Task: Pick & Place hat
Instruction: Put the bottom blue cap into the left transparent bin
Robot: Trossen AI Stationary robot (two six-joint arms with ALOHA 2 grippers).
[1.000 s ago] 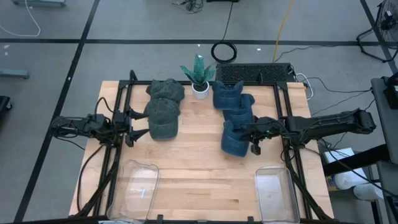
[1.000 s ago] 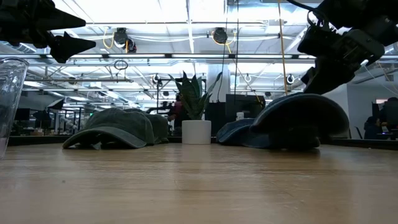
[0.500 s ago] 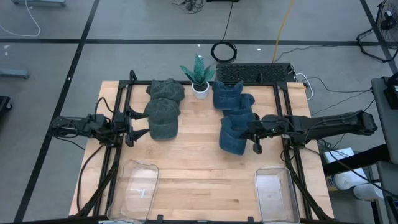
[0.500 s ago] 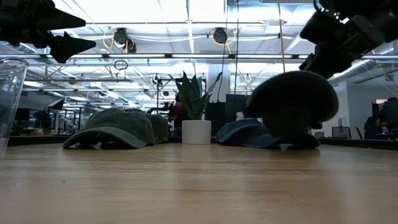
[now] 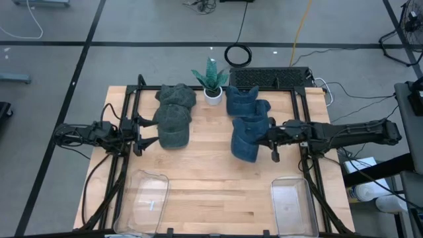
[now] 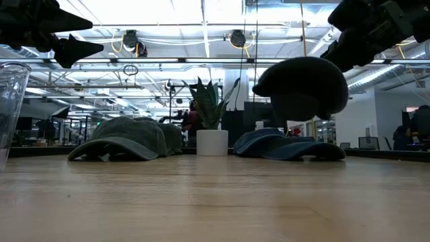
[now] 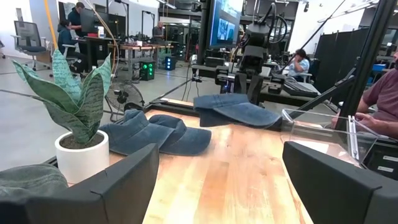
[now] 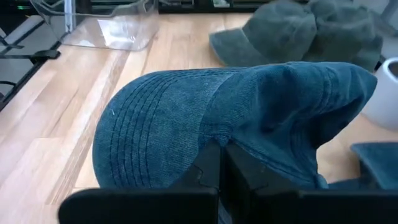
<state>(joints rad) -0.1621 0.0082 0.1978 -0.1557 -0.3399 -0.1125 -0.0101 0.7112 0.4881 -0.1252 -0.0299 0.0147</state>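
Since a second ago the blue hat (image 6: 302, 86) has come up off the wood; then its crown sat on the table beside the other blue hats, now the low view shows it hanging clear, daylight under it; in the high view it has also slid slightly toward table centre.

Right gripper (image 8: 214, 163) pinched shut on the blue hat at the brim edge, cloth folded between the fingers, crown bulging away from the wrist; grip looks narrow, on fabric only; the right arm reaches in from the table's right edge.

Left gripper (image 5: 147, 131) waits at the left side, fingers spread wide, just beside the green hats (image 5: 174, 117); not at work.

Surroundings: two more blue hats (image 5: 246, 104) lie behind the lifted one, next to the potted plant (image 5: 211, 80); two clear bins at the near edge, the right bin (image 5: 291, 204) closest to the working arm, the left bin (image 5: 145, 199) well apart.

Judgement: lift phase done, carry not yet begun; likely target the right bin. To do it well: keep the pinch firm, since soft cloth can slip; keep the height until over the rim, as the drooping crown could snag the bin wall; release only with the crown inside.
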